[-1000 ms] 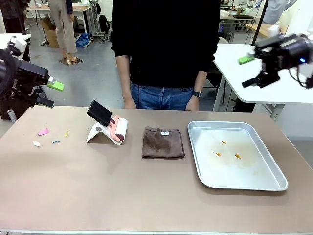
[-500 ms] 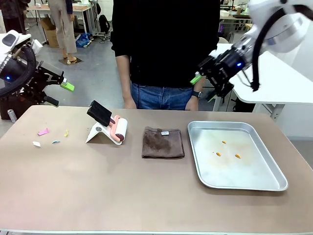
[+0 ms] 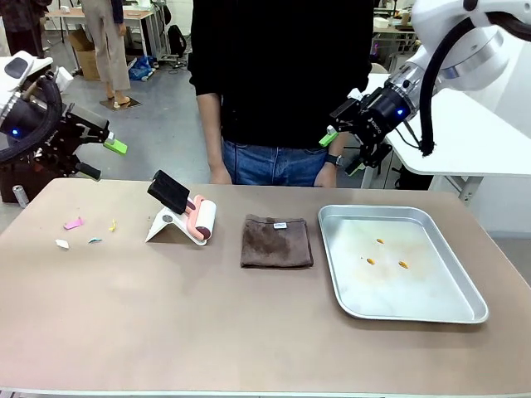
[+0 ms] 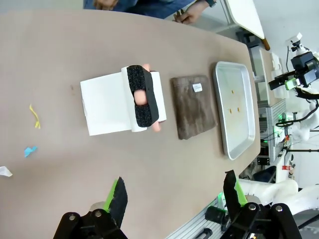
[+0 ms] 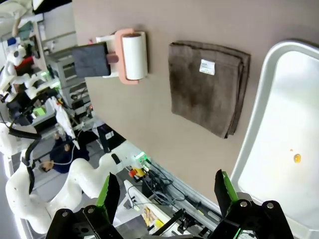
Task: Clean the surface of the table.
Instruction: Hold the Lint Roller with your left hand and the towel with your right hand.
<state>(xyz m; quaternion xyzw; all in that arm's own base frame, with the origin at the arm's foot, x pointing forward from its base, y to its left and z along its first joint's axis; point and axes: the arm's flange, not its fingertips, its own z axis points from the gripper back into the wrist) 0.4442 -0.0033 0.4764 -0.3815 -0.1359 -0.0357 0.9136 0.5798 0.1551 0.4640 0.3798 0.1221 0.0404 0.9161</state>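
Front view: table [image 3: 249, 332] fills the near scene, tan top, not yet cleaned by the look of it. Above its far-left edge hangs the left gripper [image 3: 98, 159], fingers spread wide, nothing between them. Beyond the far edge, right of centre, the right gripper [image 3: 342, 152] hangs just in front of the person [image 3: 282, 75], fingers also spread, empty. On the table: scraps [image 3: 74, 224] of paper at far left, then the roller [image 3: 199, 219] on its white stand [image 3: 166, 225], a brown cloth [image 3: 276, 242] in the middle, and the tray [image 3: 415, 317] on the right with a few orange crumbs [image 3: 371, 260] inside.

Risks, as judged:
- The right gripper is close to the person's hand [image 3: 329, 176], so a fast drop toward cloth or tray could clip it.
- The roller's handle sits tilted on a light stand. A grab off the handle's line would likely tip or shove both.
- The scraps are tiny and light. An arm sweep or a cloth wipe could flick them off the left edge instead of collecting them.
- The cloth is folded and limp. A pinch on the top layer alone could unfold it, and dragging it right may push the tray.
- The tray lies loose. A nudge could slide it or spill crumbs onto the top, adding mess.
- Both arms heading for the middle could cross paths.

In the left wrist view the handle lies across the stand, so poorly lined-up fingers could close on the stand edge instead.
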